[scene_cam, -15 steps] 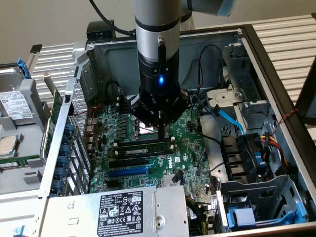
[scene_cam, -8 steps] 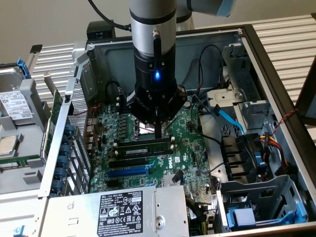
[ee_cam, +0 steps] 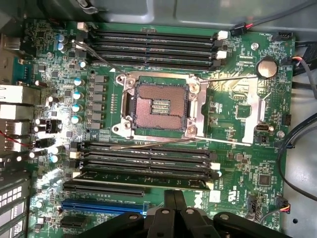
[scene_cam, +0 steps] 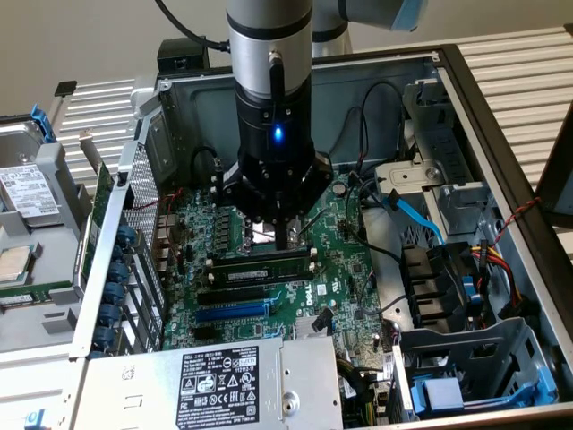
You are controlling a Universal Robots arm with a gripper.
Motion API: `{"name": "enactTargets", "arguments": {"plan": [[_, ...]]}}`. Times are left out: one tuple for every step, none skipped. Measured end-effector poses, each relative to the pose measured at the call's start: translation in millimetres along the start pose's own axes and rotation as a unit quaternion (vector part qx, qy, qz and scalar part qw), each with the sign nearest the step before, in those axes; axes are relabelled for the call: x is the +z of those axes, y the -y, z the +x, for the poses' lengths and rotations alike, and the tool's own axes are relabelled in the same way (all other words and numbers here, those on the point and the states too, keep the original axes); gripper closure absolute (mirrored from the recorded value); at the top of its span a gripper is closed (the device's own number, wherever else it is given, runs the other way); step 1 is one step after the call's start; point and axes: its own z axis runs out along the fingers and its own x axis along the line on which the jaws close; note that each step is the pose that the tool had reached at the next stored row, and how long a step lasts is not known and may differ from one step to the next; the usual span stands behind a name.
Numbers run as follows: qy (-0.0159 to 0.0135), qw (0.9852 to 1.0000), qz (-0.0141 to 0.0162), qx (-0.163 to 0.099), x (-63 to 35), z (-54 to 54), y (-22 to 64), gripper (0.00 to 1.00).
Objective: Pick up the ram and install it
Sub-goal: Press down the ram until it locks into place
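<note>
The ram (scene_cam: pixel 255 266) is a thin green stick with dark chips, standing on edge in one of the black memory slots in front of the CPU socket (scene_cam: pixel 264 235), inside the open computer case. In the wrist view the ram (ee_cam: pixel 143 174) shows edge-on between white latches. My gripper (scene_cam: pixel 286 242) points straight down over the ram's end toward the exterior view's right, fingers shut together with nothing between them. The fingertips sit right at the ram's top edge; I cannot tell whether they touch it. In the wrist view the shut gripper (ee_cam: pixel 174 196) sits just beside the ram's slot.
A blue expansion slot (scene_cam: pixel 228 312) and more black slots (scene_cam: pixel 231 293) lie in front of the ram. The power supply (scene_cam: pixel 219 385) fills the near side. Cables (scene_cam: pixel 416 215) and a drive cage (scene_cam: pixel 466 367) crowd the exterior view's right. A hard drive (scene_cam: pixel 27 190) lies outside the case.
</note>
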Motion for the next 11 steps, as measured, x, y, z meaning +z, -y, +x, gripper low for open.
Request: {"name": "enactTargets", "arguments": {"plan": [[0.0,1.0,-0.0006,0.0,-0.2,1.0,0.2,0.89],[0.0001,1.0,-0.0009,0.0,-0.3,2.0,0.4,0.89],[0.0002,1.0,-0.0014,0.0,-0.3,2.8,0.5,0.89],[0.0002,1.0,-0.0015,0.0,-0.3,3.0,0.5,0.89],[0.0002,1.0,-0.0015,0.0,-0.3,3.0,0.5,0.89],[0.0002,1.0,-0.0015,0.0,-0.3,3.0,0.5,0.89],[0.0002,1.0,-0.0016,0.0,-0.3,3.0,0.5,0.89],[0.0003,1.0,-0.0018,0.0,-0.3,3.1,0.5,0.89],[0.0002,1.0,-0.002,0.0,-0.3,3.1,0.5,0.89],[0.0002,1.0,-0.002,0.0,-0.3,3.1,0.5,0.89],[0.0002,1.0,-0.0021,0.0,-0.3,3.1,0.5,0.89]]}}
